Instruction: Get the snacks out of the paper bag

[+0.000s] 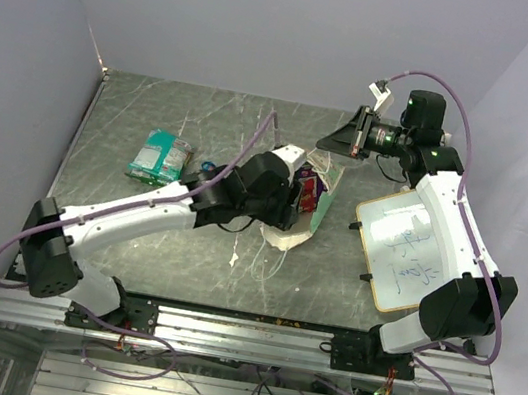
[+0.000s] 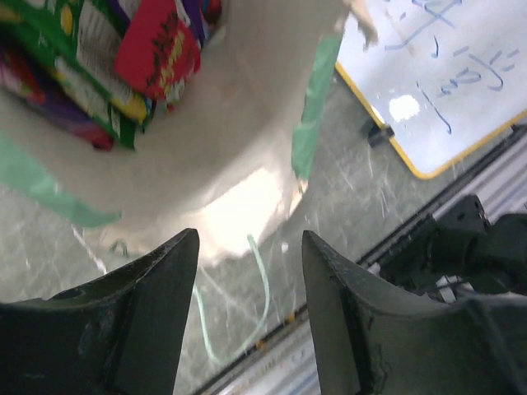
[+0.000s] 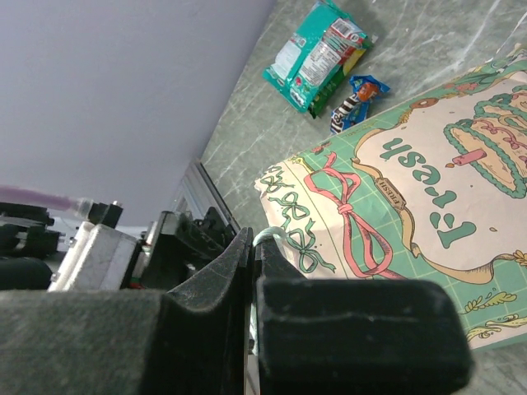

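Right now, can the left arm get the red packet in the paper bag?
Probably yes. The left gripper is open beside the paper bag, and the red packet shows uncovered at its mouth, just off to one side. The right gripper pinches the bag's handle.

Matt paper bag (image 3: 428,189), glossy snacks (image 3: 317,53).

Top view looks down; wrist views closely share paper bag (image 3: 428,206)
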Motion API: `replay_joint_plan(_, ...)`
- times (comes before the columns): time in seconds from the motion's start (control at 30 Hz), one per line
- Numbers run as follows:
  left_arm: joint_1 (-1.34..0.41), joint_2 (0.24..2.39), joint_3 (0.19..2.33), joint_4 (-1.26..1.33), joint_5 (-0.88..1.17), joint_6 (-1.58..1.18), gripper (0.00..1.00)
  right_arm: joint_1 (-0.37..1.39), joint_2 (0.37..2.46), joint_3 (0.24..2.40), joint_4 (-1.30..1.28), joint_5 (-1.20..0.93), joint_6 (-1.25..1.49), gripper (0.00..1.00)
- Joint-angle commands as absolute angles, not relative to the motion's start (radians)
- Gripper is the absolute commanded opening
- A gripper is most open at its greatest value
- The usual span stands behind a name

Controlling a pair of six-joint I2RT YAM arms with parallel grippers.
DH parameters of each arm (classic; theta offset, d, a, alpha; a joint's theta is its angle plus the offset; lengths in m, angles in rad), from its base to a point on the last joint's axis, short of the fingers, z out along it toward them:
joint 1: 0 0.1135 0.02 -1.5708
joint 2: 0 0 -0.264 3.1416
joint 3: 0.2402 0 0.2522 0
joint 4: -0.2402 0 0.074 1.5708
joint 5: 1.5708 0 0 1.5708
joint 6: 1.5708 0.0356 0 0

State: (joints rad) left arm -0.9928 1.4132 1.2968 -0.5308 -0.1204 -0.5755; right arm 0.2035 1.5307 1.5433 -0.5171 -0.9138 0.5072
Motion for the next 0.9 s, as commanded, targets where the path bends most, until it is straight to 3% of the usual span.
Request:
replay_joint_plan(0.0, -1.0, 1.498, 1.275, -0.272, -0.207, -0.476, 0.61, 0.207, 1.518, 1.554, -0.505, -0.921, 0.496, 0.0)
replay_joint_plan(0.13, -1.001, 1.532, 1.168, -0.038, -0.234, -0.382, 0.56, 0.207, 1.5, 1.552, -0.517, -0.908, 0.486, 0.0)
replay_joint_plan(0.47, -1.0, 1.715, 1.216, 0.036, -0.311, -0.19, 0.43, 0.207, 1.491, 1.558, -0.534, -0.887, 0.477, 0.0)
replay_joint_plan(0.73, -0.985, 1.804, 1.279, 0.047, -0.349, -0.135, 0.45, 0.207, 1.492, 1.578, -0.568, -0.876, 0.46, 0.0)
replay_joint_plan(0.87, -0.971, 1.805, 1.291, 0.037, -0.373, -0.126, 0.51, 0.207, 1.491, 1.577, -0.563, -0.874, 0.464, 0.0)
